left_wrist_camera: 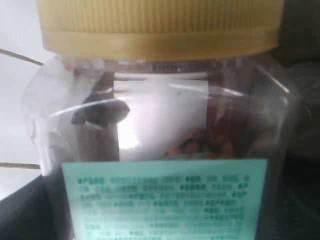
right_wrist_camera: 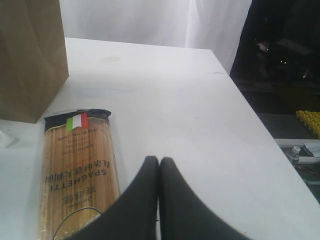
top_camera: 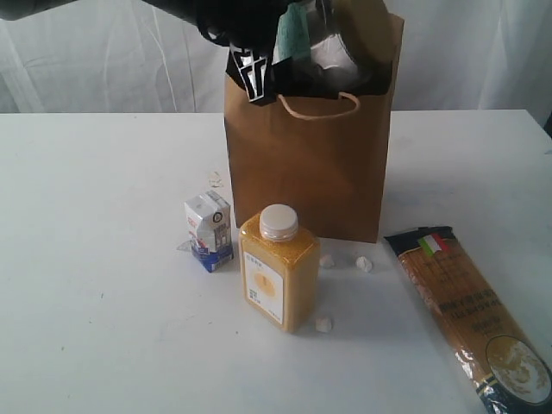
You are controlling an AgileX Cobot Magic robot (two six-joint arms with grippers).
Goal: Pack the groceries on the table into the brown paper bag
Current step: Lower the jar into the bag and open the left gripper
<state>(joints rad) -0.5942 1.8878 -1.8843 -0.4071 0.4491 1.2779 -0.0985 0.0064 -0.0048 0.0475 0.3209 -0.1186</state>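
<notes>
Brown paper bag (top_camera: pixel 310 172) upright at 12 o'clock on the white table (top_camera: pixel 103 302) in the exterior view, its mouth open and one twisted handle (top_camera: pixel 319 109) hanging over the front wall. Left gripper (top_camera: pixel 276 56) at the bag's mouth, jaws spread wide around a clear yellow-lidded jar (left_wrist_camera: pixel 165 140), which they clamp. The jar sits partly below the bag's rim and partly above it. In the left wrist view the jar fills the frame: ribbed yellow lid, white inner label, teal printed label.

Right gripper (right_wrist_camera: pixel 159 161) has its two black fingers pressed together with nothing between them, held well above the table. Its tips do not touch the table. The long spaghetti packet lies flat at 4 o'clock from the bag, its Italian-flag end toward the bag.

Yellow white-capped bottle (top_camera: pixel 278 272) upright at 6 o'clock from the bag. The small white-blue carton (top_camera: pixel 210 231) stands just beside the bottle, at its 10 o'clock. Tiny white crumbs (top_camera: pixel 323 324) lie from 2 to 5 o'clock of the bottle.
</notes>
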